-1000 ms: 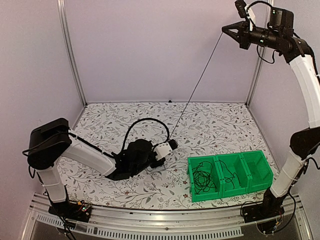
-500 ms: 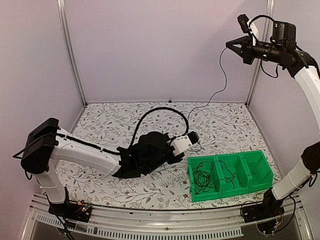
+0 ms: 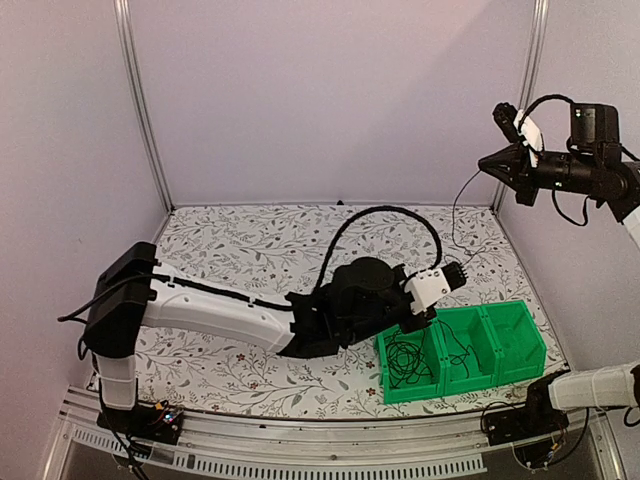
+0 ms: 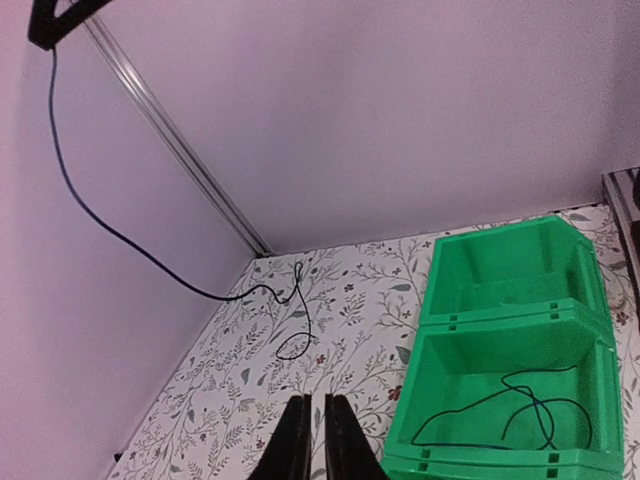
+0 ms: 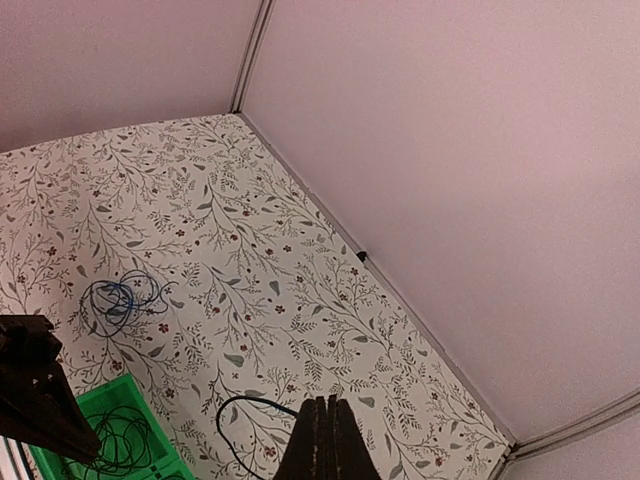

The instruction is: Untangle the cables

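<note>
The right fingers (image 3: 497, 160) were clamped high on a black cable (image 4: 100, 225) drooping to the desk (image 3: 250, 250). The left fingers (image 4: 293, 440), together, held nothing near the green bin (image 4: 500, 310).

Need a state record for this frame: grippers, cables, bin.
left gripper: shut, nothing held, well above the table near the green three-compartment plastic bin
right gripper: high above the table, shut on thin black cable that hangs down to the floral tabletop
bin contents: coiled black cable in left compartment; thin dark cable in middle; right looks empty
blue cable coil: loose on tabletop
</note>
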You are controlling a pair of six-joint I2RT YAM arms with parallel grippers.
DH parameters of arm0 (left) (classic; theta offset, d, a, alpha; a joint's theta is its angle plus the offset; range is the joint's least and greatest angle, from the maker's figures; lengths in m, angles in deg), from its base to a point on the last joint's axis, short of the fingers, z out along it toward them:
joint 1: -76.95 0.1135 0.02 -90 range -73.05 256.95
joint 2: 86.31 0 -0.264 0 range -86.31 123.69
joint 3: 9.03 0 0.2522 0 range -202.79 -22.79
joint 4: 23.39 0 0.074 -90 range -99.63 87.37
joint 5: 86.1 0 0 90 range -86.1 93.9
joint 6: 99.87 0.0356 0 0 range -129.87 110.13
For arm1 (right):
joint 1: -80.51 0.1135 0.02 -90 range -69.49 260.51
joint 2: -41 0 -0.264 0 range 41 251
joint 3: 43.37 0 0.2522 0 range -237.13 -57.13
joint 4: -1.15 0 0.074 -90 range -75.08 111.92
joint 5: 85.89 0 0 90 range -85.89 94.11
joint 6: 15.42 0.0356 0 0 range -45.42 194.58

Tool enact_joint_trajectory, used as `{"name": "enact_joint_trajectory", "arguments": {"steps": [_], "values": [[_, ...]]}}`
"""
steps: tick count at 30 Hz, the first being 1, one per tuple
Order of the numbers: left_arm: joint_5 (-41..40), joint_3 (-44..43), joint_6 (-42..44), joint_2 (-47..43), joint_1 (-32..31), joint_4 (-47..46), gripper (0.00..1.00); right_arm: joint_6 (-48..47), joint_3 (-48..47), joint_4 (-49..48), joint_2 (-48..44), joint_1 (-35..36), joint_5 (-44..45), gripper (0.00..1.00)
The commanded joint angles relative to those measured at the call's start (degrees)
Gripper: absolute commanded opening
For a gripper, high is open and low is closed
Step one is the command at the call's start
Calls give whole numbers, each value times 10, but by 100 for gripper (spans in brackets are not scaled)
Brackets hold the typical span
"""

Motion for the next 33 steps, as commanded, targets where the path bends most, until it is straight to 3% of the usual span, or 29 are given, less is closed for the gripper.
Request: {"name": "enact_joint_trajectory", "arguments": {"steps": [1,10,14,17,19,25,33], "values": [[16,-36,-11,57,-36,16,3,-38,30,53,-54,-2,34,0],[-42,25,-81,29,-38,5,10,-45,-21,37,-78,-2,104,0],[-94,74,-119,1,-37,10,23,-46,-62,37,-82,-1,98,0],[-164,113,-155,-16,-37,9,41,-42,-91,40,-83,-1,89,0],[-199,132,-174,-25,-35,9,48,-38,-110,45,-82,-2,81,0],[-230,154,-229,-33,-25,32,50,-31,-138,63,-83,-2,62,0],[-246,152,-228,-24,-13,43,51,-39,-144,109,-105,-2,48,0]]}}
